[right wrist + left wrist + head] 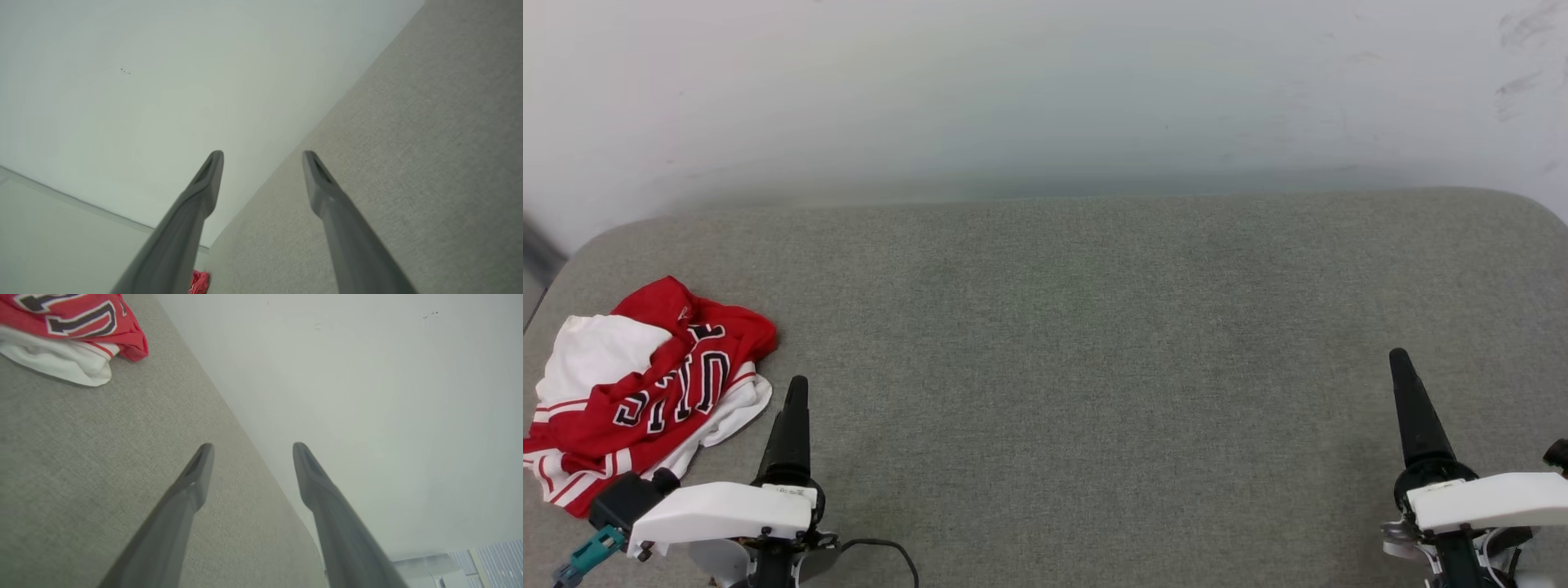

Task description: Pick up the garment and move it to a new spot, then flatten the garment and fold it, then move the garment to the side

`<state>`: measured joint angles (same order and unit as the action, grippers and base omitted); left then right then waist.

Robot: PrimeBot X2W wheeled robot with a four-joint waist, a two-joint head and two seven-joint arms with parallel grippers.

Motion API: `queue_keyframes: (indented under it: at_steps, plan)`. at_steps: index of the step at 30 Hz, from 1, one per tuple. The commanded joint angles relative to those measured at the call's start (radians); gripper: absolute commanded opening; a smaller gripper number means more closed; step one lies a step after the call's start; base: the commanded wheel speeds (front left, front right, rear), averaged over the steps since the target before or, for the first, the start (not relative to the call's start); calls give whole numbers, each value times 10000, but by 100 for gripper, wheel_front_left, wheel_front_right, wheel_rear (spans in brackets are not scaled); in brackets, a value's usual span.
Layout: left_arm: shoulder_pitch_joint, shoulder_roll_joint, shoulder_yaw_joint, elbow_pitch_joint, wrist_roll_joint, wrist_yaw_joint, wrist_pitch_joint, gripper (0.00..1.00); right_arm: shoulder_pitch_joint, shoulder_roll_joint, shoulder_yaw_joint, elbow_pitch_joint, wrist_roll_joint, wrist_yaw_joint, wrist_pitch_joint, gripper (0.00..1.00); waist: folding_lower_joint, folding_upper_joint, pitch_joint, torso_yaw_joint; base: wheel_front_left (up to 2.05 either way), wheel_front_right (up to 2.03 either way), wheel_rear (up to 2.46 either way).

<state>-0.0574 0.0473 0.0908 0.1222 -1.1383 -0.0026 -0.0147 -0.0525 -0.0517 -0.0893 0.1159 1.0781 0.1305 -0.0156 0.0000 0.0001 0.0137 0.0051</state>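
Garment (645, 384) = crumpled heap at near-left corner of grey padded surface (1094, 367). Red body is bunched over itself, w/ white sleeve panel up on its far-left side and striped trim along the near edge. Dark block letters are partly readable but creased. Not spread, not folded. In left wrist view its red-and-white edge sits top left, well off the fingers' line.

L gripper (796, 390) is just beside the heap's right edge but apart from it, no cloth between the fingers. Left wrist view shows both fingers spread wide, w/ surface and wall (1045, 82) past them. R gripper (1401, 359) is well apart at the near-right of the surface, fingers likewise spread wide and holding nothing per right wrist view. Both point away from the robot, toward the wall.

Progress, as I judge it: basically nil. Pick-up not yet done, so relocating, flattening, folding and the final shift to the side are all left. A heap lying at the side could pass for an end state, but it's a wad, not a fold, so I read this as the start. The wide stretch of surface from centre to right gives room for the new spot. L gripper is nearest, so prob. first to go for the heap. R looks too far to help until the cloth comes toward centre.
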Motion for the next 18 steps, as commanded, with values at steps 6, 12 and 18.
queue_keyframes:
  at_steps: [6,12,18]
  plan:
    - [91,25,-278,-341,1447,376,-285,100,108,1,194,-461,-1479,2,-270,100,0,-1,-9,3,0,0,0]
    - [195,27,-455,-457,2481,618,-498,100,237,3,296,-595,-2562,3,-486,100,0,-1,-21,18,0,0,0]
    - [291,28,-622,-552,3493,754,-703,100,354,5,351,-708,-3485,3,-688,100,0,-1,-29,55,0,0,0]
